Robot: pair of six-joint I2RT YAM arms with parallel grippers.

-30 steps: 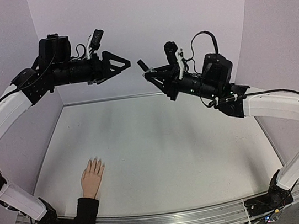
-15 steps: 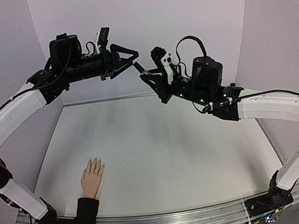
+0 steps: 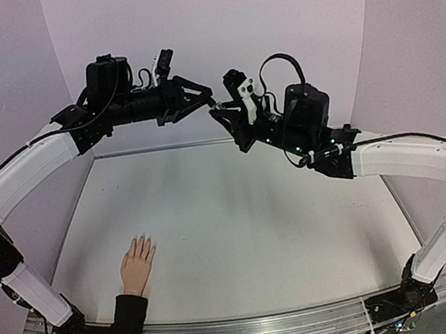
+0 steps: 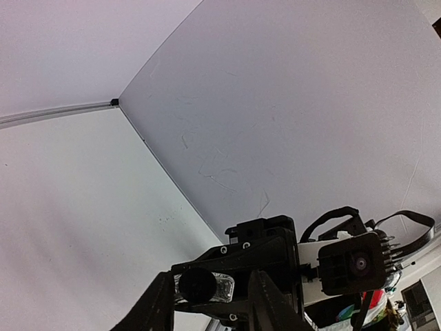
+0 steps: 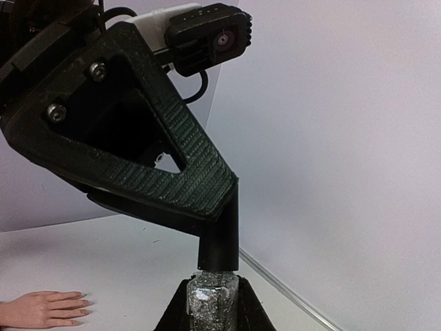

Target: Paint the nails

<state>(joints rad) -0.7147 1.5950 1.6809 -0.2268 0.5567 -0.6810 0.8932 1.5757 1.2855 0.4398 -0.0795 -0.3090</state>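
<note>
Right pincer (image 3: 218, 115): pinching bottle (image 5: 213, 300) (glittery), held high.
Left pincer (image 3: 210, 101): spread astride cap (image 5: 220, 234), gaps showing.
Hand (image 3: 137, 264): flat on counter (image 3: 254, 212).

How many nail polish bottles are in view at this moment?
1. A small glitter-filled glass bottle with a black cap is up in the air, its body clamped in the right fingers and its cap between the left fingers. Another could be hidden behind the arms.
</note>
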